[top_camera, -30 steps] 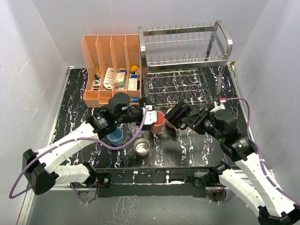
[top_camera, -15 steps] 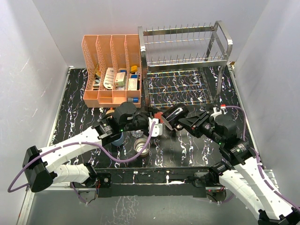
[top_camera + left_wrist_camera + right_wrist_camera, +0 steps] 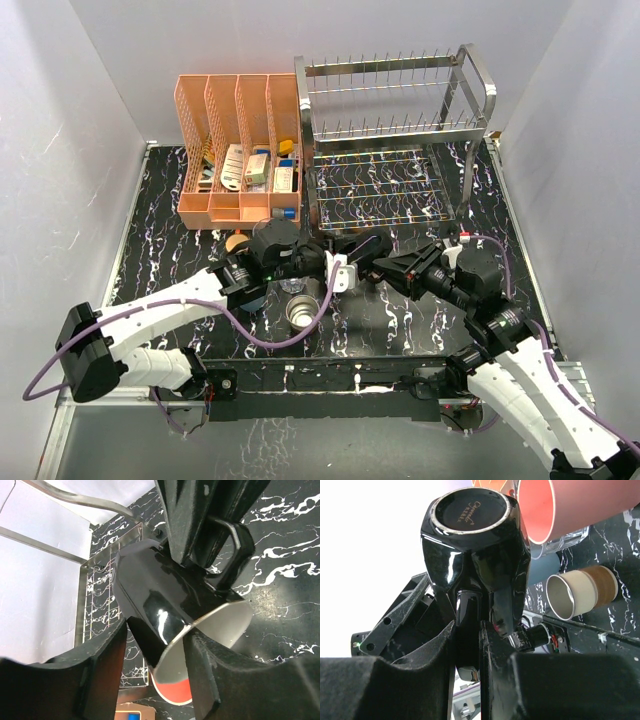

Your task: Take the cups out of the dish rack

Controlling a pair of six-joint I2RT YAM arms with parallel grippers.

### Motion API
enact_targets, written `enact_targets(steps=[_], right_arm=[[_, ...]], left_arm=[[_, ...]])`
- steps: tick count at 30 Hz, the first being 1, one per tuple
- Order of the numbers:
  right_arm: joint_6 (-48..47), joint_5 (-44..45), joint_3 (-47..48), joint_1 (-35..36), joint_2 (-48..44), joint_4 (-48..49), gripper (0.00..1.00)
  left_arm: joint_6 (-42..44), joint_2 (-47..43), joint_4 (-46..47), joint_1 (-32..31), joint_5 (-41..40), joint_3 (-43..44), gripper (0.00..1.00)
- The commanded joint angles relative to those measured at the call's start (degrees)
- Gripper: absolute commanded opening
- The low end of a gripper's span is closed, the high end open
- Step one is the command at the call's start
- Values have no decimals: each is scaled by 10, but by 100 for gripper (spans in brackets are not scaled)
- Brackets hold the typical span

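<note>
A glossy black mug [image 3: 475,555] with a white inside [image 3: 220,625] hangs tilted above the table between my two grippers [image 3: 358,255]. My right gripper [image 3: 468,645] is shut on its handle. My left gripper [image 3: 155,675] is open, its jaws astride the mug's rim with a gap on the outer side. The silver wire dish rack [image 3: 400,130] stands empty at the back. On the table are a steel cup [image 3: 302,313], a clear glass [image 3: 293,287], a blue tumbler [image 3: 250,297] partly under my left arm, and a pink tumbler [image 3: 580,505].
A peach-orange plastic organizer [image 3: 240,150] with small boxes and bottles stands left of the rack. A red cup mouth [image 3: 175,692] shows below the mug in the left wrist view. The cups cluster under and beside my left arm.
My right gripper has carried the black mug leftward and my left gripper has swung right to meet it. The left jaws now stand around the mug's rim.
</note>
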Motion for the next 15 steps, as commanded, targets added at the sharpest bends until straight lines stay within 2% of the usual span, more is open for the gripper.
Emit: enact_targets(steps=[1,4,6,7,9,10,12,15], right_arm=[[55,-45,0,1,-30,128,8],[54,-54,-5,0,-32,129,8],[41,-53,-3,0,-30,120,8],[32,-54,1,0,-27,109,8],[4,-52,13,0,-17,77,16],[-4,-53,16,0,-15,68,23],[-11,-53,12,0,-17,60,42],[-17,-39,-3,0,-36,43,57]], left_arm=[[14,7,15,-4,7,2,44],[20,21,18,-5,12,10,36],[19,35,13,-6,16,21,22],[18,40,8,-7,17,27,12],[11,46,0,-8,14,36,0],[5,48,-3,-9,12,39,0],[-1,48,-14,-9,5,45,0],[-4,46,-32,-9,-1,56,0]])
